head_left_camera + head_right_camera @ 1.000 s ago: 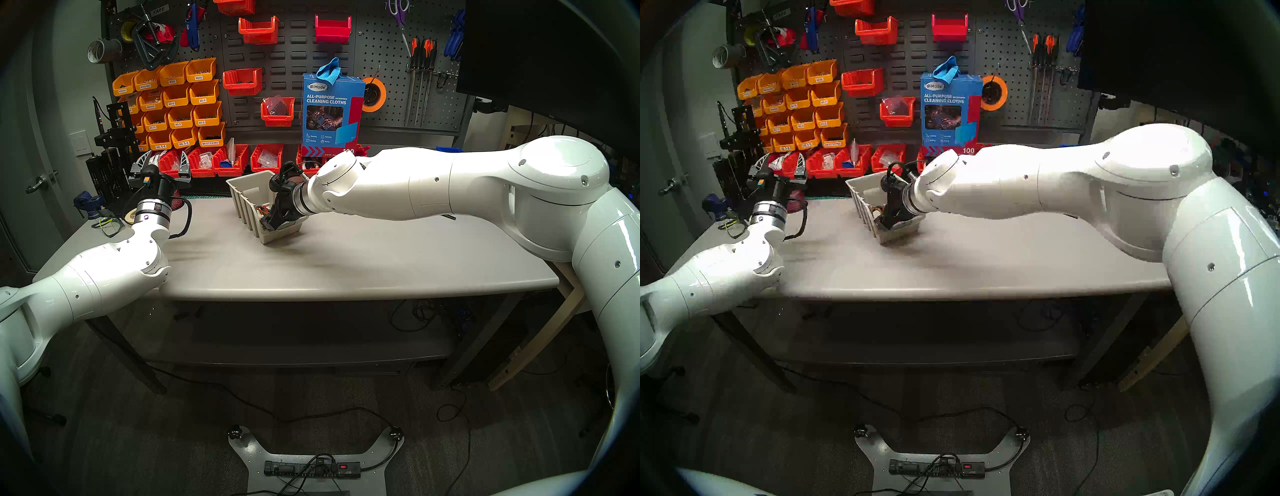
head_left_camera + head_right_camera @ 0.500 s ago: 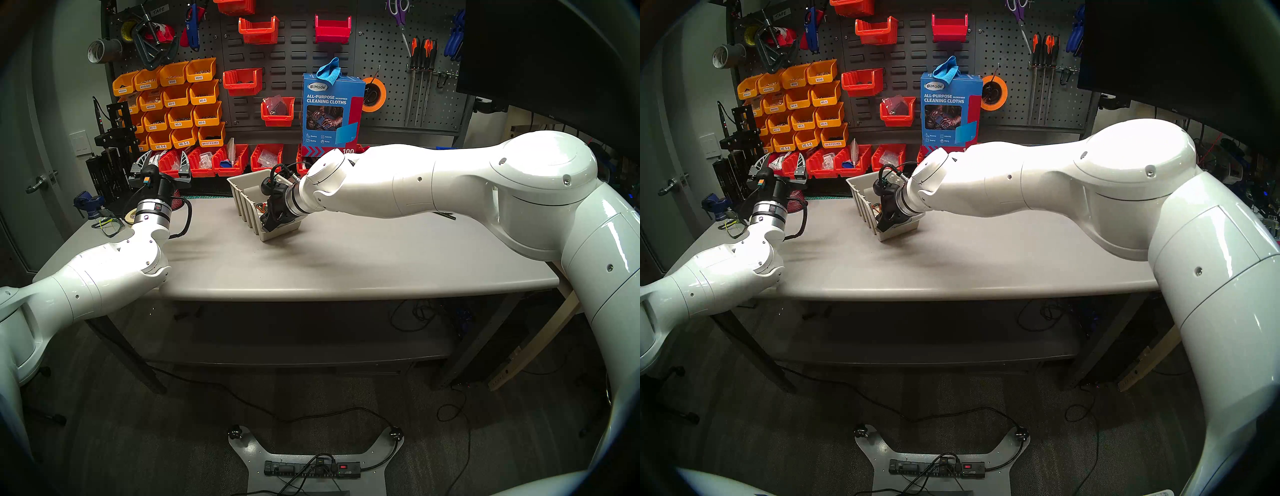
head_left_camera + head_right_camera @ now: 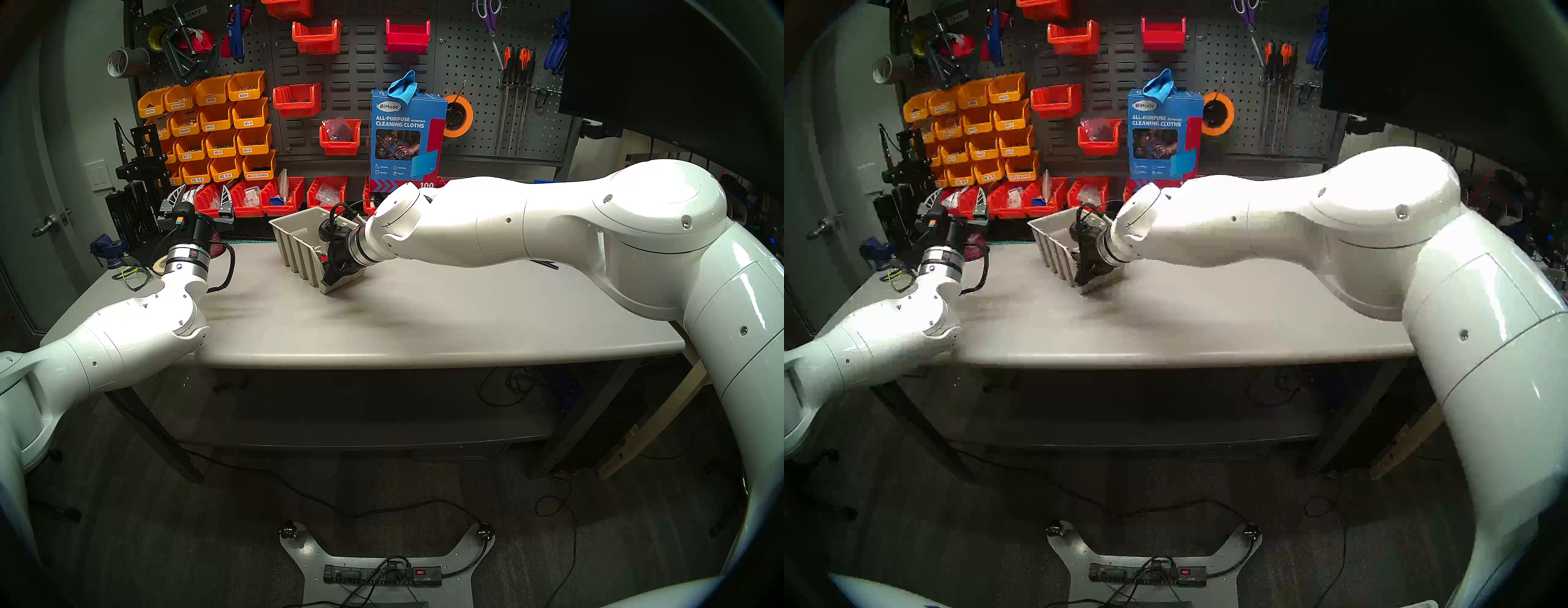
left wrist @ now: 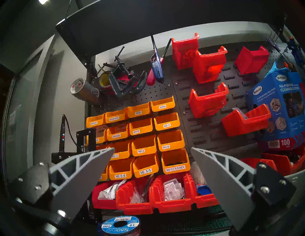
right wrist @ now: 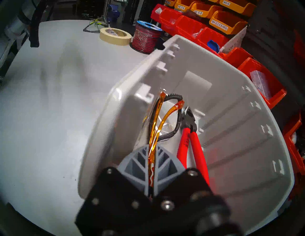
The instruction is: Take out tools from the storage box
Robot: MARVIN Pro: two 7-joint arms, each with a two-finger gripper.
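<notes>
Two tools in the storage box (image 5: pixel 247 131): my right gripper (image 5: pixel 152 158) clamped on safety glasses (image 5: pixel 162 118), pliers (image 5: pixel 189 141) just beside; left gripper (image 4: pixel 152 164) apart, farther off.

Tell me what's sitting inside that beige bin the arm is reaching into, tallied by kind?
Inside the storage box, seen from the right wrist:
Safety glasses with orange-and-black arms: 1, with the right gripper shut on their arms
Red-handled pliers: 1, lying loose beside the glasses
Total: 2
</notes>
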